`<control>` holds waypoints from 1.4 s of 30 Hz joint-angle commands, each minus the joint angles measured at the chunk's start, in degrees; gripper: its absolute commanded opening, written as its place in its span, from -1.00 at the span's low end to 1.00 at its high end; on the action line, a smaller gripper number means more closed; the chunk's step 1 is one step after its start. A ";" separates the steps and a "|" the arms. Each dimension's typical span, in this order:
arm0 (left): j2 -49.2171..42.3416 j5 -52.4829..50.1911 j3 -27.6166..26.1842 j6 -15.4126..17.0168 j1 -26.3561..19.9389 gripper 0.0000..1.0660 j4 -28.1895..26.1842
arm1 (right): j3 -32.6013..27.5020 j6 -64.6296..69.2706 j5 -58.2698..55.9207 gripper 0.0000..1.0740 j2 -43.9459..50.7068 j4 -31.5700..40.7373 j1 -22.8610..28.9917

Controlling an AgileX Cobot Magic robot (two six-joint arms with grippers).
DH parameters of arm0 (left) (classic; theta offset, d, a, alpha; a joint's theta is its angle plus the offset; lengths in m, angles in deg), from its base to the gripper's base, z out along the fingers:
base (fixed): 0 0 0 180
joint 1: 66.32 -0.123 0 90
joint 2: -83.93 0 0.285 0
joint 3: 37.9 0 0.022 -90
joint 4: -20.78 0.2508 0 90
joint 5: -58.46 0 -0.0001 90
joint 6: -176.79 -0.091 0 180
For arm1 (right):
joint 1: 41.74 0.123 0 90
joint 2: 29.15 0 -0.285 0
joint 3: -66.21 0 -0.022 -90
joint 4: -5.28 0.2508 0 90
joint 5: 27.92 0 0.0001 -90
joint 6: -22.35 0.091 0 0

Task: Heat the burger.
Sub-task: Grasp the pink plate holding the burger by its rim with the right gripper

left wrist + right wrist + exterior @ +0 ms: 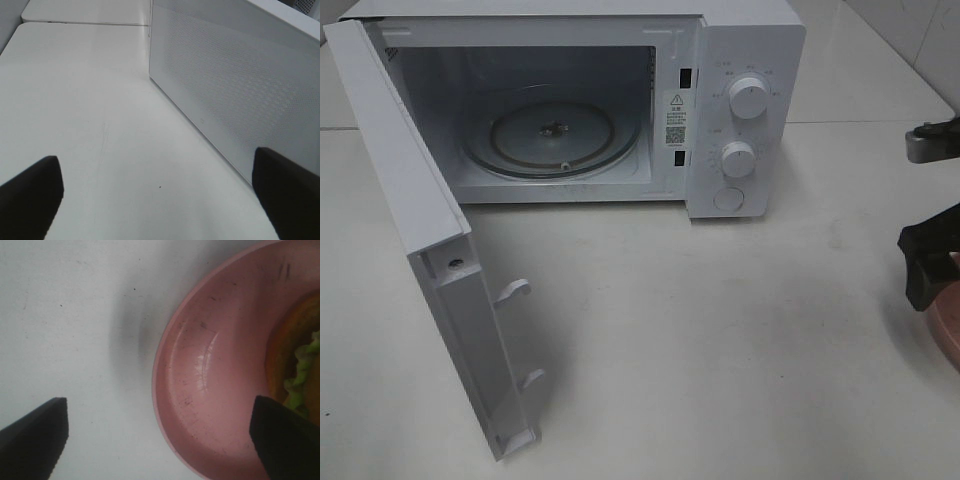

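Observation:
The burger [295, 360] shows only in the right wrist view, as a strip of golden bun and frilly green lettuce on a round pink plate [210, 370]. My right gripper [160, 440] hangs open just above the plate's rim. One dark finger [285, 440] is over the plate near the burger and the other is over bare table. In the high view that gripper [930, 265] is at the far right edge, over the plate [946, 335]. The white microwave [745, 110] stands open with an empty glass turntable [552, 135]. My left gripper [160, 200] is open beside the outer face of the microwave's open door.
The microwave door [430, 250] swings out toward the front left, with its latch hooks facing the middle of the white table [720, 340]. Two knobs [748, 98] and a round button sit on the panel at the right of the cavity.

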 commanded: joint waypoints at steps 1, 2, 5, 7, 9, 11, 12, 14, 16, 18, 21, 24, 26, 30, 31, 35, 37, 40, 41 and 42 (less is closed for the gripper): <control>-1.26 -0.40 0.06 -0.11 -0.06 0.83 0.06 | 0.17 -0.97 0.69 0.73 -2.35 -0.34 -0.29; -1.26 -0.40 0.06 -0.11 -0.06 0.83 0.06 | 0.17 -0.97 0.69 0.73 -2.35 -0.34 -0.29; -1.26 -0.40 0.06 -0.11 -0.06 0.83 0.06 | 0.17 -0.97 1.95 0.71 -4.47 -0.34 -0.29; -1.26 -0.40 0.06 -0.11 -0.06 0.83 0.06 | 0.17 -0.97 2.29 0.71 -4.93 -0.34 -0.29; -1.26 -0.40 0.06 -0.11 -0.06 0.83 0.06 | 0.17 -0.57 3.90 0.70 -6.82 -0.74 -0.29; -1.26 -0.40 0.06 -0.11 -0.06 0.83 0.06 | 0.17 -0.46 4.18 0.69 -7.16 -0.74 -0.29; -1.26 -0.40 0.06 -0.11 -0.06 0.83 0.06 | 0.17 -0.46 4.18 0.69 -7.16 -0.74 -0.29; -1.26 -0.40 0.06 -0.11 -0.06 0.83 0.06 | 0.00 1.03 5.50 0.68 -8.88 -1.26 -0.29; -1.26 -0.40 0.06 -0.11 -0.06 0.83 0.06 | -0.29 1.32 5.61 0.68 -9.17 -1.26 -0.29; -1.26 -0.40 0.06 -0.11 -0.06 0.83 0.06 | -0.97 1.95 6.70 0.67 -9.85 -1.26 -0.29; -1.26 -0.40 0.06 -0.11 -0.06 0.83 0.06 | -2.52 2.18 8.94 0.66 -10.71 -1.20 -0.29; -1.26 -0.40 0.06 -0.11 -0.06 0.83 0.06 | -3.61 2.92 10.26 0.64 -11.63 -1.26 -0.29; -1.26 -0.40 0.06 -0.11 -0.06 0.83 0.06 | -4.13 3.38 11.00 0.63 -12.15 -1.49 -0.29; -1.26 -0.40 0.06 -0.11 -0.06 0.83 0.06 | -5.50 4.18 12.95 0.61 -12.15 -2.58 -0.29; -1.26 -0.40 0.06 -0.11 -0.06 0.83 0.06 | -5.50 4.18 12.95 0.61 -12.15 -2.58 -0.29; -1.26 -0.40 0.06 -0.11 -0.06 0.83 0.06 | -5.56 4.18 13.06 0.54 -12.15 -2.69 -0.29; -1.26 -0.40 0.06 -0.11 -0.06 0.83 0.06 | -5.56 4.18 13.06 0.48 -12.15 -2.75 -0.29; -1.26 -0.40 0.06 -0.11 -0.06 0.83 0.06 | -5.56 5.16 13.06 0.28 -12.15 -3.04 -0.29; -1.26 -0.40 0.06 -0.11 -0.06 0.83 0.06 | -5.56 6.47 13.01 0.11 -12.15 -4.01 -0.29; -1.26 -0.40 0.06 -0.11 -0.06 0.83 0.06 | -5.56 6.47 13.01 0.11 -12.15 -4.01 -0.29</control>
